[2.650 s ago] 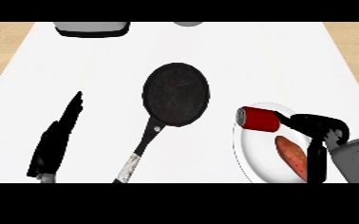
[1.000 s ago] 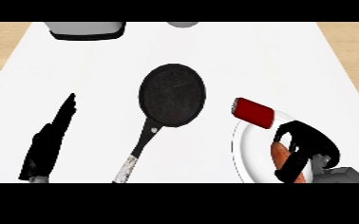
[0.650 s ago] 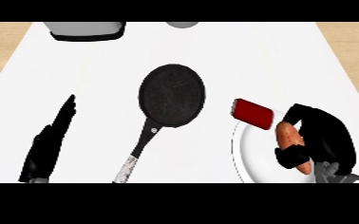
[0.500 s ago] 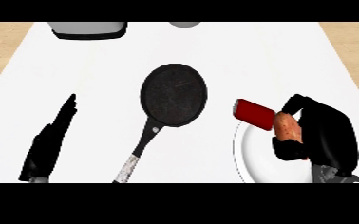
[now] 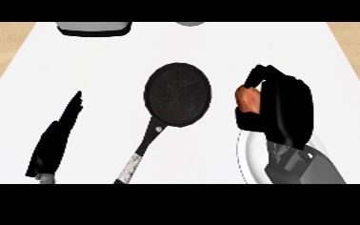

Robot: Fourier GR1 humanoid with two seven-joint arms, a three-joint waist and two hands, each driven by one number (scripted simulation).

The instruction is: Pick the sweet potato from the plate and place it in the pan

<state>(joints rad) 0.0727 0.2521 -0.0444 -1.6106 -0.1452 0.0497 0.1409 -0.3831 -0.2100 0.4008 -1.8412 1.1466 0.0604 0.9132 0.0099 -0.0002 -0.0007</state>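
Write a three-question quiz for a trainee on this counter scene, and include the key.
1. True or false: the sweet potato already lies in the pan.
2. What does the right hand hold? A) the pan's handle B) the sweet potato C) nothing
3. Fill in: the left hand, open and resting, shows on the pan's ____ side in the head view.

Key: 1 false, it is held beside the pan's right rim; 2 B; 3 left.
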